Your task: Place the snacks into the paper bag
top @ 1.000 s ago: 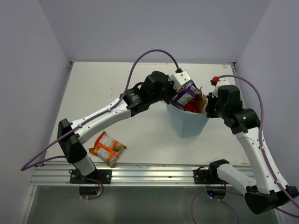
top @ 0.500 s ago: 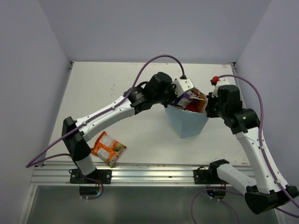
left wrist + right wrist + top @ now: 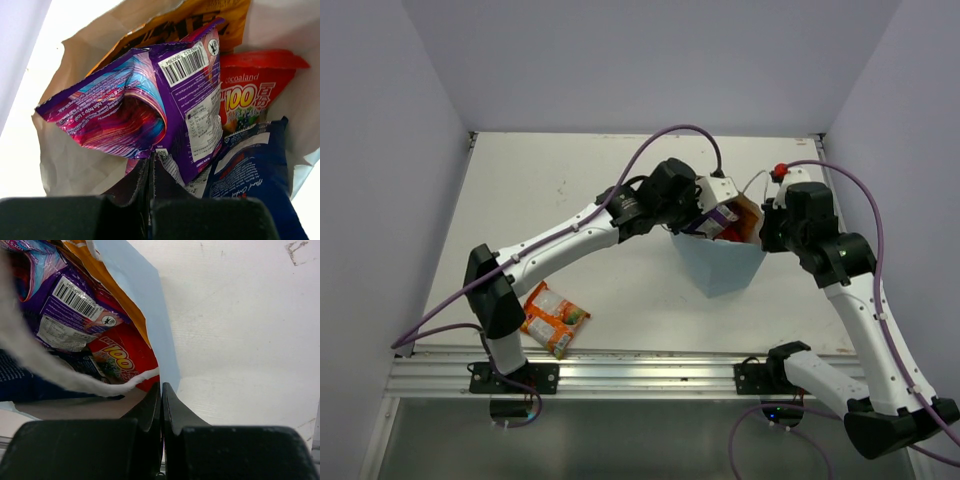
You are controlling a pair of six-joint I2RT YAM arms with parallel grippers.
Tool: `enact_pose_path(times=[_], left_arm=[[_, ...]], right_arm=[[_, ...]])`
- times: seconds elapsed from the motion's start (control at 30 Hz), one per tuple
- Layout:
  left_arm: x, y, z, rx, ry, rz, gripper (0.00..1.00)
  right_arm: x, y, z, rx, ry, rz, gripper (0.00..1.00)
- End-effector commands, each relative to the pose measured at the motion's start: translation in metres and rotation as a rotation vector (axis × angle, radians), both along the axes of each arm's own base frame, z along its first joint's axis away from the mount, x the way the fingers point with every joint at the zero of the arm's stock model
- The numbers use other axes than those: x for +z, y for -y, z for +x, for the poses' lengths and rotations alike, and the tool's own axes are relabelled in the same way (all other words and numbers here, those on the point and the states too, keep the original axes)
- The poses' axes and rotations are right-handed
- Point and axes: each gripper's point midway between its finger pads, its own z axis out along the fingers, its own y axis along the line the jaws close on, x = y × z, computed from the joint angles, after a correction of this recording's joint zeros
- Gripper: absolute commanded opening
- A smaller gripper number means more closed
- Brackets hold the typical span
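Crumpled glossy purple packet (image 3: 150, 100); light blue paper bag (image 3: 725, 268) upright

paper bag (image 3: 725, 270): on tabletop (image 3: 550, 190), right of centre | barcoded packet (image 3: 185, 100), cocoaland packet (image 3: 250, 95): in paper bag, side by side | loose packet (image 3: 552, 318): tabletop, near left

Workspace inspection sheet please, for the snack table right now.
Surface: white table, scuffed.
Job's things: paper bag upright, holding orange bag, red packet, blue packet; purple packet in its mouth; orange-white packet lies outside, near left arm's base.
Clutter: nothing seen.
End effectors: left end effector shut on purple packet; right end effector shut on paper bag rim.
Cables: purple cables loop over both arms.
Surroundings: pale walls; metal rail at near edge.
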Motion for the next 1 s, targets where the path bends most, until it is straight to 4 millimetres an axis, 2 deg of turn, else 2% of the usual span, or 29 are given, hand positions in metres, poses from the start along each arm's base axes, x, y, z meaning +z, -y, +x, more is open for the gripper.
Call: enact_pose_path(times=[0.0,0.07,0.2,0.33,0.4,0.47,0.5,0.53,0.6,0.63,0.67,0.77,0.8,0.83,0.87,0.9,0.93,0.97], left_arm=[[-0.002,-0.014,-0.006,-0.013,-0.007,0.034,0.0],[-0.003,-0.002,-0.017,-0.063,-0.06,-0.005,0.0],[-0.008,0.021,-0.02,-0.095,-0.084,-0.004,0.0],[-0.016,0.034,-0.029,-0.128,-0.113,-0.004,0.0],[-0.014,0.036,-0.027,-0.112,-0.1,-0.006,0.0],[0.001,0.033,-0.012,-0.037,-0.04,-0.025,0.02],[0.014,0.03,-0.005,0.003,-0.001,-0.042,0.08],[0.038,0.026,0.009,0.074,0.071,-0.079,0.3],[0.077,0.019,0.019,0.147,0.147,-0.151,0.57],[0.1,0.012,0.029,0.208,0.2,-0.197,0.77],[0.127,0.008,0.031,0.244,0.23,-0.259,0.8],[0.195,-0.03,0.033,0.421,0.309,-0.431,0.88],[0.203,-0.044,0.034,0.493,0.322,-0.459,0.89],[0.205,-0.071,0.039,0.637,0.353,-0.466,0.9],[0.202,-0.089,0.038,0.733,0.343,-0.498,0.9],[0.178,-0.113,0.032,0.821,0.332,-0.468,0.91],[0.161,-0.142,0.029,0.99,0.314,-0.492,0.92],[0.151,-0.165,0.019,1.072,0.288,-0.515,0.92]], right_arm=[[0.02,0.008,-0.003,-0.014,0.065,-0.021,0.0],[0.016,0.007,-0.002,-0.012,0.057,-0.021,0.0],[0.015,-0.001,0.004,0.005,0.048,0.008,0.0],[0.015,-0.002,0.004,0.002,0.053,0.016,0.0],[0.015,-0.001,0.003,0.001,0.053,0.015,0.0],[0.014,0.001,0.001,-0.001,0.052,0.007,0.0],[0.013,0.001,0.001,-0.002,0.052,0.006,0.0],[0.013,0.001,0.001,-0.001,0.05,0.006,0.0],[0.012,-0.001,0.002,0.003,0.048,0.011,0.0],[0.011,-0.002,0.002,0.005,0.045,0.014,0.0],[0.011,-0.003,0.003,0.009,0.044,0.017,0.0],[0.009,-0.004,0.004,0.012,0.043,0.023,0.0],[0.009,-0.005,0.004,0.015,0.044,0.024,0.0],[0.008,-0.005,0.004,0.018,0.042,0.025,0.0],[0.008,-0.005,0.004,0.017,0.043,0.024,0.0],[0.006,-0.006,0.004,0.021,0.04,0.026,0.0],[0.006,-0.007,0.005,0.025,0.043,0.028,0.0],[0.004,-0.008,0.005,0.029,0.034,0.029,0.0]])
